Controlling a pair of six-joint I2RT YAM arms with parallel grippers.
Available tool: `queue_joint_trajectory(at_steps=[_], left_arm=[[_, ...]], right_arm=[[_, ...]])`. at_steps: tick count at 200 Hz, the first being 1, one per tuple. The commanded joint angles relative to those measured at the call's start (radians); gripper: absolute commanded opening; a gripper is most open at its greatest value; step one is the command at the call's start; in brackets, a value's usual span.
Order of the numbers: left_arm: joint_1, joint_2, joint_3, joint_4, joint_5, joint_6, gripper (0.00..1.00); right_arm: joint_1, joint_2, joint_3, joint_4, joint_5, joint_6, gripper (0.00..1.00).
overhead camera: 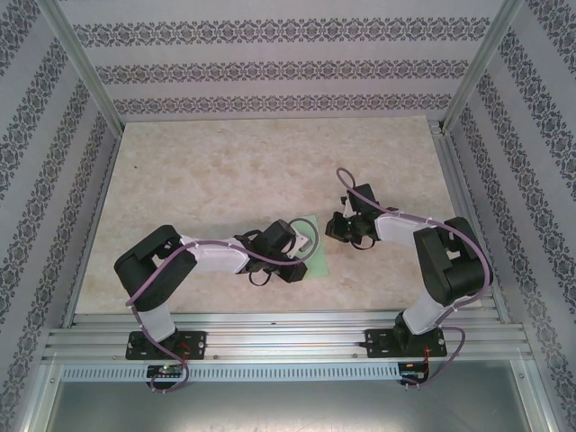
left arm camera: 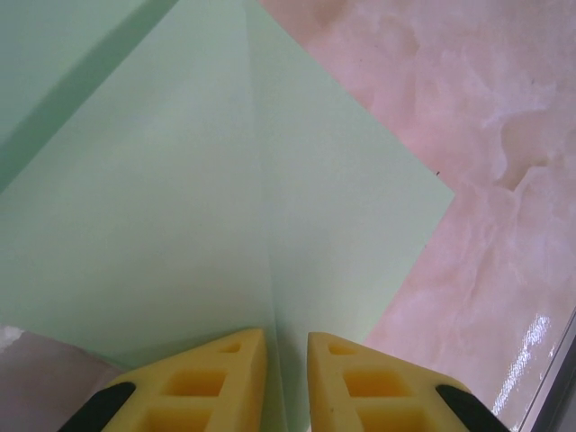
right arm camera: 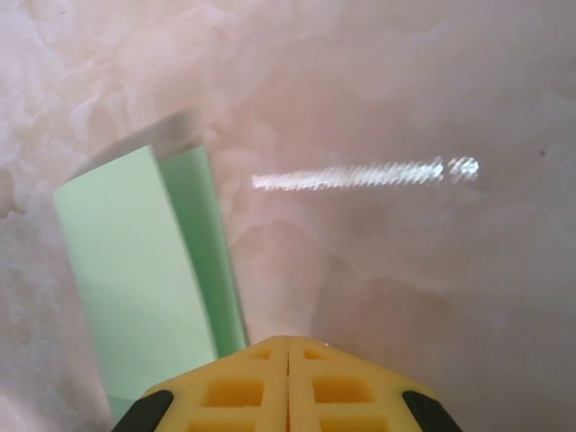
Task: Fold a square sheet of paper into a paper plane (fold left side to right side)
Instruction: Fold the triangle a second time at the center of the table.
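in the top view the left arm reaches from the lower left toward the middle of the frame, its left pincer (overhead camera: 304, 243) over the left part of the green sheet of paper (overhead camera: 320, 257), which lies flat on the marbled bench (overhead camera: 225, 171) just right of centre. from the left wrist, the left pincer (left arm camera: 286, 335) sits low in the frame with its yellow fingers (left arm camera: 229, 382) a narrow gap apart, the sheet's centre crease running into that gap; i cannot tell whether they nip the paper (left arm camera: 180, 198). further right, the right pincer (overhead camera: 336, 227) hangs just beside the sheet's upper right. its wrist view shows the right pincer (right arm camera: 288, 340) clenched, grasping nothing, the folded sheet (right arm camera: 126, 270) at lower left.
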Motion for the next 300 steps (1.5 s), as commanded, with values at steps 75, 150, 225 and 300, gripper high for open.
queue_joint_trajectory(at_steps=[75,150,225,300], left_arm=[[-0.025,0.014,-0.015,-0.148,-0.013,0.032,0.26],[-0.035,0.0,-0.044,-0.149,0.029,0.034,0.27],[-0.062,-0.049,-0.123,-0.167,0.054,0.023,0.26],[-0.087,-0.1,-0.153,-0.185,0.061,0.023,0.25]], right_arm=[[0.192,-0.029,-0.11,0.162,-0.037,0.213,0.08],[0.14,0.056,-0.086,0.041,0.055,0.107,0.07],[0.132,0.082,-0.056,0.014,0.056,0.086,0.07],[0.132,0.087,-0.059,0.016,0.048,0.089,0.07]])
